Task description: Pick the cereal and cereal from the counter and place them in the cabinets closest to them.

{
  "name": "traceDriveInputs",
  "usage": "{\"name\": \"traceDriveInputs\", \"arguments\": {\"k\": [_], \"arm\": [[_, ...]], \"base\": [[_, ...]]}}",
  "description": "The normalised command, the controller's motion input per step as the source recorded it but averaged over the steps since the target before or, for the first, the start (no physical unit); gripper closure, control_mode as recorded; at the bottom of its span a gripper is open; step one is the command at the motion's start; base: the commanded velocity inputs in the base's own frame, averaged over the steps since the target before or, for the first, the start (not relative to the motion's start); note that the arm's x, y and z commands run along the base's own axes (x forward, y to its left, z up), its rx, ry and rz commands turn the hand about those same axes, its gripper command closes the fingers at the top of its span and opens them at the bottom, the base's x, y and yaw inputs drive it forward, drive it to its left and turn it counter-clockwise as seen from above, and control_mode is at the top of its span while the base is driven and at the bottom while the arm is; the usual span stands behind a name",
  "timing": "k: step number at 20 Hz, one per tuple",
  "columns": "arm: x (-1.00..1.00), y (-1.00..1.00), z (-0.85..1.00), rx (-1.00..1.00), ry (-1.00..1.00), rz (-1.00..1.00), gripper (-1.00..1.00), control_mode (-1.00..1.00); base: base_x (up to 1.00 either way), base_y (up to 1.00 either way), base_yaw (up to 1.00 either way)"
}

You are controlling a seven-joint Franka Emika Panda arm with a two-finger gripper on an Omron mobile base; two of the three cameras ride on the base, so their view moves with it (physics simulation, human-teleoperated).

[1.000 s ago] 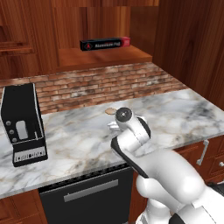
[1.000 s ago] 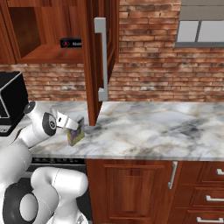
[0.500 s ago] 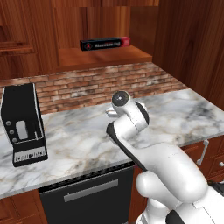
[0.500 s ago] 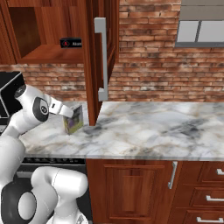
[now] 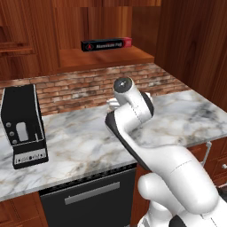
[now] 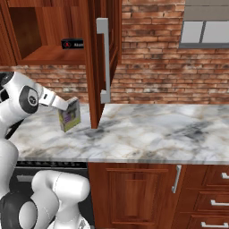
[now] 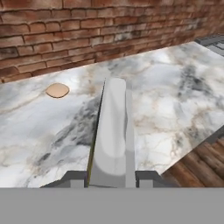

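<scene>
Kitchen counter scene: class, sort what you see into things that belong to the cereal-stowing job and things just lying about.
Belongs to the job:
- cereal box, held off the counter, jaws shut on it
- wall cabinet, door open

Just lying about:
- black-and-red box
- black appliance
- small tan disc

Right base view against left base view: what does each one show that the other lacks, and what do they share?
Right base view alone: the pale grey cereal box with a yellow picture, tilted, lifted off the worktop in the shut claw; the open dark red-brown cabinet door with a silver handle; lower wooden drawers.

Left base view alone: a black open-fronted appliance.

Both: the veined marble counter, brick wall, and the long flat black-and-red box on the wooden shelf.
</scene>
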Motion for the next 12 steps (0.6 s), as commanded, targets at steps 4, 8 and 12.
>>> {"name": "traceDriveInputs", "arguments": {"k": [4,8,12], "arm": [[-0.26,0.07,0.66,0.0,-0.09,0.0,1.0,-1.0],[-0.22,0.01,0.68,0.0,-0.13,0.02,1.0,-1.0],[-0.15,0.0,0.67,0.0,-0.11,0.04,1.0,-1.0]], "base": [[0.0,0.0,0.0],[0.0,0.0,0.0],[0.0,0.0,0.0]]}}
